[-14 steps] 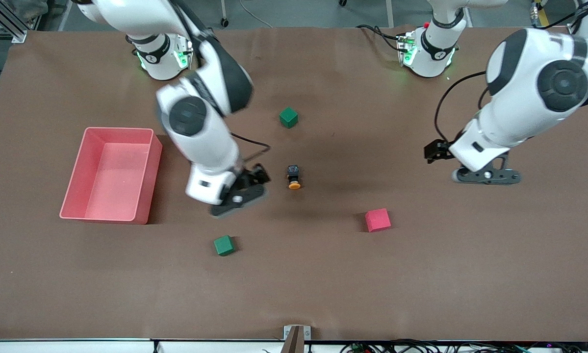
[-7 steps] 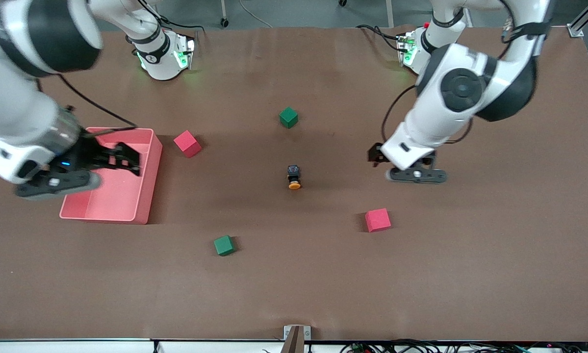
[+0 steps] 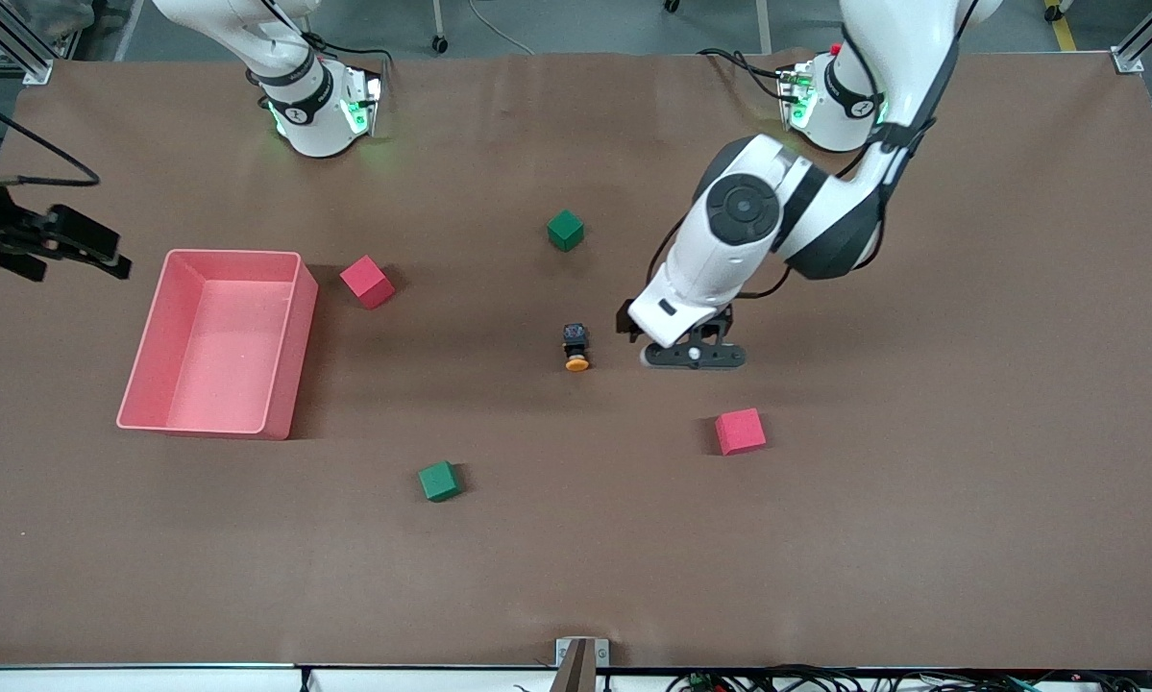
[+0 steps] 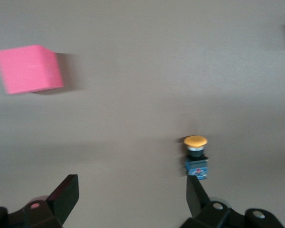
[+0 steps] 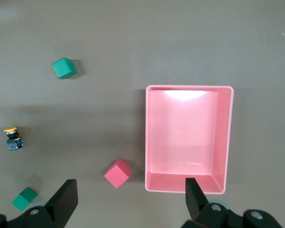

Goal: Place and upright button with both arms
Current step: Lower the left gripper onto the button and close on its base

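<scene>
The button [image 3: 576, 348] lies on its side mid-table, its orange cap toward the front camera and its dark body behind it. My left gripper [image 3: 693, 356] hangs well above the table, toward the left arm's end from it. In the left wrist view the gripper [image 4: 131, 195] is open and empty, and the button [image 4: 196, 156] lies just off one fingertip [image 4: 195, 190], not between the jaws. My right gripper [image 3: 57, 245] is raised at the right arm's end of the table, beside the pink bin. It is open and empty in its wrist view [image 5: 130, 197], where the button [image 5: 12, 138] shows small.
A pink bin [image 3: 292, 356] sits toward the right arm's end. One red cube [image 3: 366, 281] lies beside it, another [image 3: 740, 431] nearer the front camera than the left gripper. One green cube [image 3: 565, 231] is farther from the camera than the button, another [image 3: 438, 481] nearer.
The right arm swung up and away from beside the button, past the bin to the table's end, uncovering a red cube. The left arm moved in toward the button. The button has not moved.
</scene>
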`<state>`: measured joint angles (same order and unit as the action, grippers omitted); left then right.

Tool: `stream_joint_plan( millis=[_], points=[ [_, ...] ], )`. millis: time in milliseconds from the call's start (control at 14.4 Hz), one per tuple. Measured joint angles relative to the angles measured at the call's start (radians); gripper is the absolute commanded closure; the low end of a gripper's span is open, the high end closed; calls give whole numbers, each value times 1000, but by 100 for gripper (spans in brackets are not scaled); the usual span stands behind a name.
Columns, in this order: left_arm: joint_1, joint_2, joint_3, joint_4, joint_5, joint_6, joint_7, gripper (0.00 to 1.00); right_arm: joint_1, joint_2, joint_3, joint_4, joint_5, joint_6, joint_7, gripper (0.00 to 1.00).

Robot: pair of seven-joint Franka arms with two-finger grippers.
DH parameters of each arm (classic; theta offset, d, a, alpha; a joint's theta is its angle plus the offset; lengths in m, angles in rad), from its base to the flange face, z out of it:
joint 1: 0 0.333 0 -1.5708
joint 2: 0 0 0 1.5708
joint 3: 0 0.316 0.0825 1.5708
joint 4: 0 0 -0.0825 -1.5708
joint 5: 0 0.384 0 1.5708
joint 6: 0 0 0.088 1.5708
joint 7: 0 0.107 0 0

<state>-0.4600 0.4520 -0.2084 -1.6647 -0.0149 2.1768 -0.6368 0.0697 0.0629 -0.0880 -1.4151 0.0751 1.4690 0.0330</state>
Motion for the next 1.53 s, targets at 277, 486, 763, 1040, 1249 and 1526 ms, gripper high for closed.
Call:
stream_joint_plan(
  millis=[277,486,763,1040,1249,1526],
  points=[
    [-81,129,5,89,12,53,-85,0,-36,-127,0,-185,-68,69,-1,0],
    [-144,225,8,121,99,120,-190,0,-37,-163,2,-237,-98,79,-1,0],
    [-203,316,11,145,194,142,-263,0,-38,-168,5,-249,-99,80,-1,0],
    [-202,342,19,161,196,144,-265,1,-38,-170,16,-249,-99,85,-45,0],
    [-202,363,20,171,196,144,-275,8,-38,-170,15,-249,-99,82,-59,0],
    [-204,374,20,173,196,145,-297,26,-33,-171,25,-249,-98,81,-65,0]
  ],
)
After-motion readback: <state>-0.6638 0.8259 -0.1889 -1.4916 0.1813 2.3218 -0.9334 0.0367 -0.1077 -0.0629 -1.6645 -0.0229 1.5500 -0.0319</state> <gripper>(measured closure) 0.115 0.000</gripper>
